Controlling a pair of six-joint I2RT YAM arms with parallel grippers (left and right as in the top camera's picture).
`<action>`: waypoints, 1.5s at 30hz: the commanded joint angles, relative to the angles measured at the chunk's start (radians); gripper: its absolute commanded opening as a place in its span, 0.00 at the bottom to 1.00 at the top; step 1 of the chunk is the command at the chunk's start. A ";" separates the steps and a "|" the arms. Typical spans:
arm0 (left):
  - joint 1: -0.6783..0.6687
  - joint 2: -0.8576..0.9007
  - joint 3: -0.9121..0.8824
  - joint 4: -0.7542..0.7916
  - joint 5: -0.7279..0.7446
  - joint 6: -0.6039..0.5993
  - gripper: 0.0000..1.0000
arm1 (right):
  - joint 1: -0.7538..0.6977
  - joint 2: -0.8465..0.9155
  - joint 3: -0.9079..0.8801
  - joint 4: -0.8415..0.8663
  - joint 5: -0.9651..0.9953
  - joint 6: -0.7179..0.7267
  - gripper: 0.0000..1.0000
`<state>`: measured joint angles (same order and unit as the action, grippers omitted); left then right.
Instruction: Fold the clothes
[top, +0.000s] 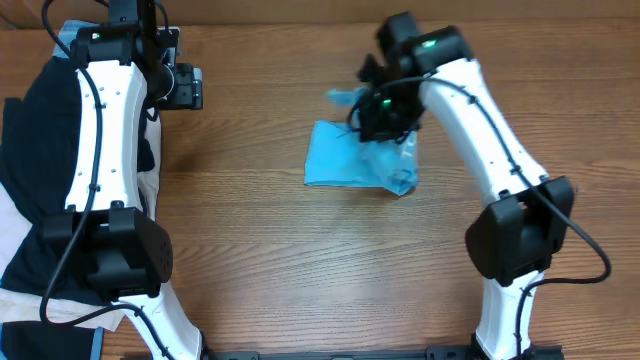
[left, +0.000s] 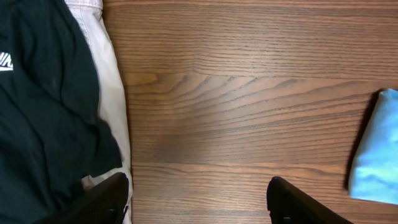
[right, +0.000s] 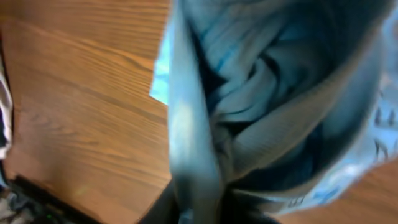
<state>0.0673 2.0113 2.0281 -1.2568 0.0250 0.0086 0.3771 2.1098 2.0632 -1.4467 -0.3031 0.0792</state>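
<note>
The light sky-blue T-shirt (top: 350, 160) lies bunched and partly folded at the middle of the table. My right gripper (top: 385, 112) is over its far right part, shut on a fold of it. In the right wrist view the blue fabric (right: 249, 106) drapes over the fingers and covers the middle and right of the frame; white print shows at its lower right. My left gripper (left: 199, 205) is open and empty at the far left, above bare wood. The shirt's edge (left: 379, 155) shows at the right of the left wrist view.
A black T-shirt (top: 35, 150) with a small white logo (left: 5, 61) lies on a whitish garment (left: 112, 93) at the table's left side, under my left arm. The wooden table (top: 250, 250) extends around the blue shirt.
</note>
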 joint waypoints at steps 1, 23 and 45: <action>0.001 -0.022 0.016 0.004 -0.006 0.023 0.75 | 0.046 -0.015 -0.032 0.048 0.021 0.055 0.44; -0.016 -0.020 -0.024 0.032 0.054 0.021 0.77 | 0.021 -0.013 -0.095 0.119 0.123 0.045 0.50; 0.000 -0.020 -0.174 0.143 0.053 0.021 0.79 | 0.123 -0.006 -0.367 0.576 0.051 0.045 0.24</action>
<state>0.0597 2.0113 1.8591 -1.1172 0.0681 0.0113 0.4564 2.1098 1.7096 -0.8864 -0.2222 0.1303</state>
